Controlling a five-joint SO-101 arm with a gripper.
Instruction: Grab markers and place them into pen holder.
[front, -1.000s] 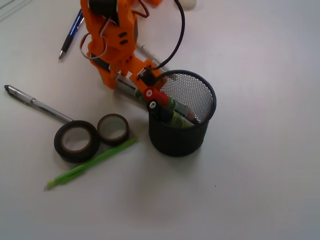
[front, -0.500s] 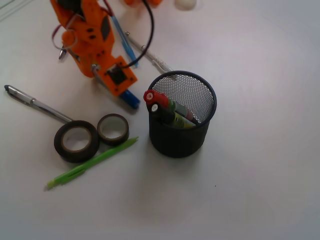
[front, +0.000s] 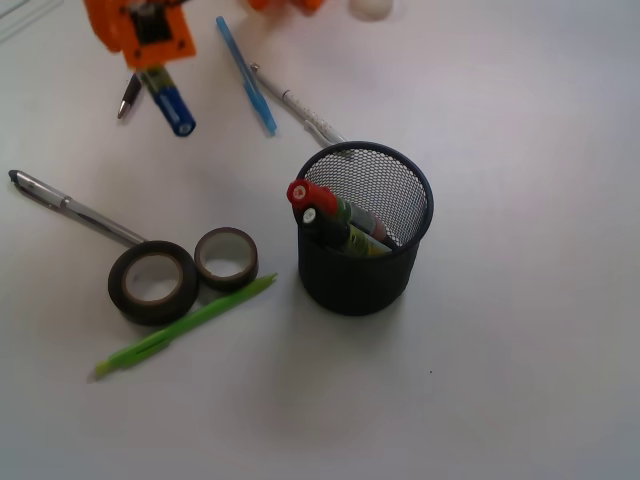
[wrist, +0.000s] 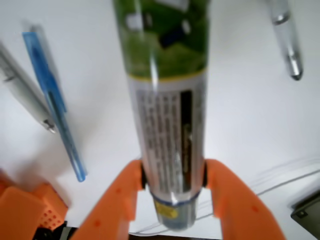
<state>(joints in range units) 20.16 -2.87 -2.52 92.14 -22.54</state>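
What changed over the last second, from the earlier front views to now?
The gripper swung up and left, away from the pen holder, carrying the blue-capped marker clamped between its fingers. The red-capped marker and black-capped marker stayed in the holder; tape rolls and pens unmoved.

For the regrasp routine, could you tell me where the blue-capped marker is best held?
Near the end opposite the cap, a finger on each side across its width, as the pincer holds the blue-capped marker now: the round, straight barrel sits squarely between the fingers, cap end left free.
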